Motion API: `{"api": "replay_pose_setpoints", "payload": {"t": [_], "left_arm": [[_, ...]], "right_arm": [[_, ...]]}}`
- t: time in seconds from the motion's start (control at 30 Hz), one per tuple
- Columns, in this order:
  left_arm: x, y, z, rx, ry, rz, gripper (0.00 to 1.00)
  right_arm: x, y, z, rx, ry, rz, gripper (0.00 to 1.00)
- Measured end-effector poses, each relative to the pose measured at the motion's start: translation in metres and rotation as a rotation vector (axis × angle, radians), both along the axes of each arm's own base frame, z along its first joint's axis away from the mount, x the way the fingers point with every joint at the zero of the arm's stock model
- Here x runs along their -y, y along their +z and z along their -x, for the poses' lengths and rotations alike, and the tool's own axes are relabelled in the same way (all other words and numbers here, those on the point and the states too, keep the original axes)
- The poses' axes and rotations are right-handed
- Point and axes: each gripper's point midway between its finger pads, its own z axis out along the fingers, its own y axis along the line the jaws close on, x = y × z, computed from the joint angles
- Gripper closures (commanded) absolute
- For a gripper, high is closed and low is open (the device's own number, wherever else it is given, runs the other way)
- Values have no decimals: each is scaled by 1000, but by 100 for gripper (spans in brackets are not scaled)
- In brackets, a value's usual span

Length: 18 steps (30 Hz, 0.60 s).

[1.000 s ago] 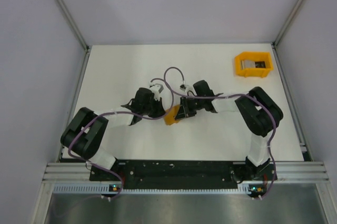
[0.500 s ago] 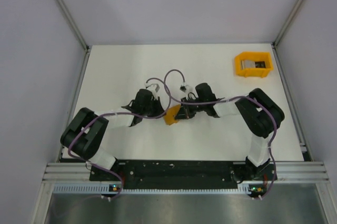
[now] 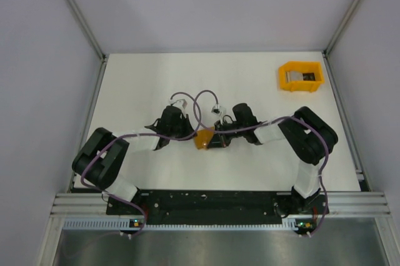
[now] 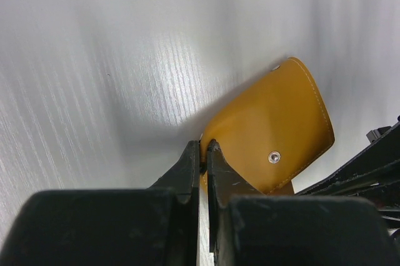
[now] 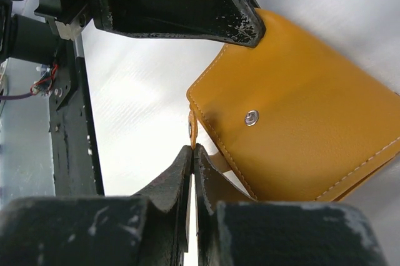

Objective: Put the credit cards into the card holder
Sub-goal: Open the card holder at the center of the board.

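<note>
The card holder (image 3: 202, 139), a small orange wallet with a metal snap, is held just above the white table between both arms. My left gripper (image 4: 203, 148) is shut on the wallet's (image 4: 270, 130) near corner edge. My right gripper (image 5: 192, 148) is shut on the thin snap tab hanging from the wallet (image 5: 300, 135). In the top view the left gripper (image 3: 191, 133) and the right gripper (image 3: 214, 139) meet at the wallet from either side. A silvery grey card (image 3: 304, 77) lies in an orange bin at the back right.
The orange bin (image 3: 284, 76) stands near the table's back right corner. Walls and metal rails enclose the white table (image 3: 156, 85) on the left, right and back. The left gripper's black finger (image 5: 181, 4) fills the top of the right wrist view.
My right gripper has closed on the wallet's snap tab and shifted slightly left and nearer. The wallet has tilted a little. The left gripper keeps its hold.
</note>
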Motion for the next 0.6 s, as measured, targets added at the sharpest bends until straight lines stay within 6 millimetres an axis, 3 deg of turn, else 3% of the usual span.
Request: {"api": "replay_pose_setpoints", "payload": {"t": [0.13,0.17,0.2,0.23,0.27,0.33,0.43,0.6], "left_arm": [[0,0,0,0,1,0,100],[0,0,0,-2,3,1,98],[0,0,1,-5,5,1,93],[-1,0,1,-8,8,1,82],[-2,-1,3,-10,14,3,82],[-7,-2,7,-12,34,5,81],[-15,-2,12,-9,73,11,69],[-22,1,20,-5,102,30,57]], "right_arm": [[2,3,0,15,-6,3,93],[3,5,0,23,-13,7,82],[6,7,0,35,-25,12,77],[9,9,0,43,-38,15,80],[16,12,0,53,-58,21,84],[29,19,1,61,-89,24,75],[51,24,-3,64,-147,45,73],[64,19,-13,27,-239,92,67]]}}
